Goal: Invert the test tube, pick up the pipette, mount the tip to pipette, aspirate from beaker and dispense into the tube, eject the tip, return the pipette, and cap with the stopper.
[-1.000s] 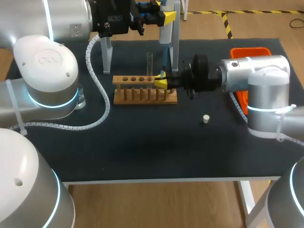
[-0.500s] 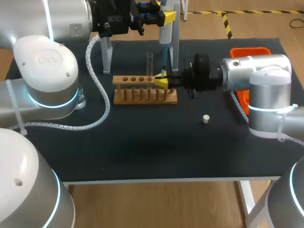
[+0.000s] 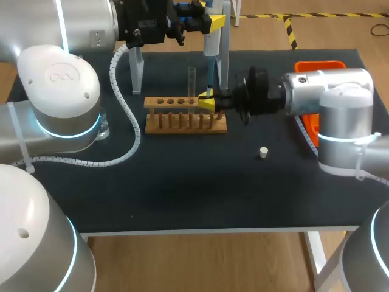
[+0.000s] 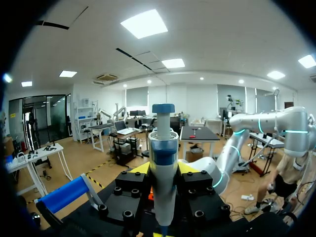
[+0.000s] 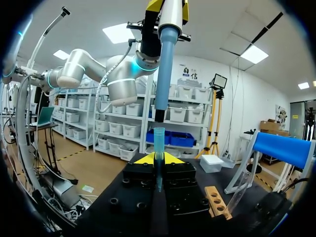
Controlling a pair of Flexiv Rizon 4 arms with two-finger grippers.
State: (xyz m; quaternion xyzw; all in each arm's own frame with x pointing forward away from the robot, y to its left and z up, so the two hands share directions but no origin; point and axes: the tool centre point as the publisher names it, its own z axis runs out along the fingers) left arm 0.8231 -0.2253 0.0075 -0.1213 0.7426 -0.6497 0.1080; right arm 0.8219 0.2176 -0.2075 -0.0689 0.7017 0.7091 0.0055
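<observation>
Nearest me on the dark table (image 3: 182,194) the small pale stopper (image 3: 263,152) lies alone, well apart from everything else. Further back stands the wooden rack (image 3: 182,118), and at the table's left side a clear beaker (image 3: 104,128) shows partly behind my left arm. My right arm comes in level from the right, and my right fingers (image 3: 206,103) sit at the rack's right end, closed narrowly on the blue pipette tip (image 5: 159,148), which stands upright with its open mouth up. Just beside them a clear test tube (image 3: 191,82) stands upright in a hole near that end of the rack. Above, my left fingers (image 4: 163,170) clamp the pipette (image 4: 163,158) from both sides and hold it vertical with its plunger end up. In the right wrist view its blue nose hangs straight over the tip's mouth, just short of touching. An orange bin (image 3: 319,66) sits at the table's far right, behind my right arm.
</observation>
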